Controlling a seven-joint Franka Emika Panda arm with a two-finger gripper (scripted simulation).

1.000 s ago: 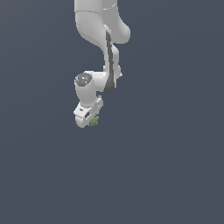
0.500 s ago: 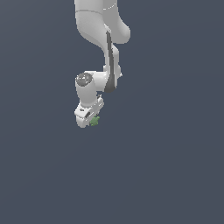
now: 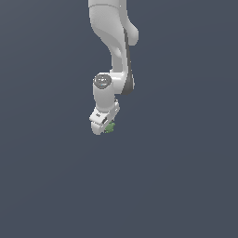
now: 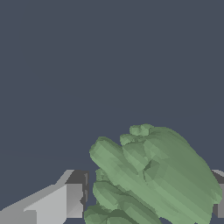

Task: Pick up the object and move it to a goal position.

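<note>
The object point(image 4: 153, 175) is a lumpy, muted green thing that nearly fills the space between the two grey fingers point(image 4: 74, 199) in the wrist view; one finger shows on each side of it, both close to its flanks. In the exterior view the object point(image 3: 109, 127) is only a small green speck at the tip of the white gripper point(image 3: 105, 126), much smaller than the hand that carries it. The jaws look close around it — a narrow gap shows between the left pad and the green surface, though any contact is partly cut off by the frame.

No worktop edge or corner can be seen: the ground is one flat dark blue-grey field, so the object's place can only be given as at the gripper's tip, below the arm point(image 3: 114, 42) that comes down from the top of the exterior view. Whether it hangs clear of the surface cannot be told, and no goal marker shows.

The likely trouble is slip. The shape is irregular, so the pads probably bear on a few bumps rather than flat faces, and a quick swing or a jolt could twist the object in the grip or shake it loose.

No brand, label or writing is readable anywhere.
</note>
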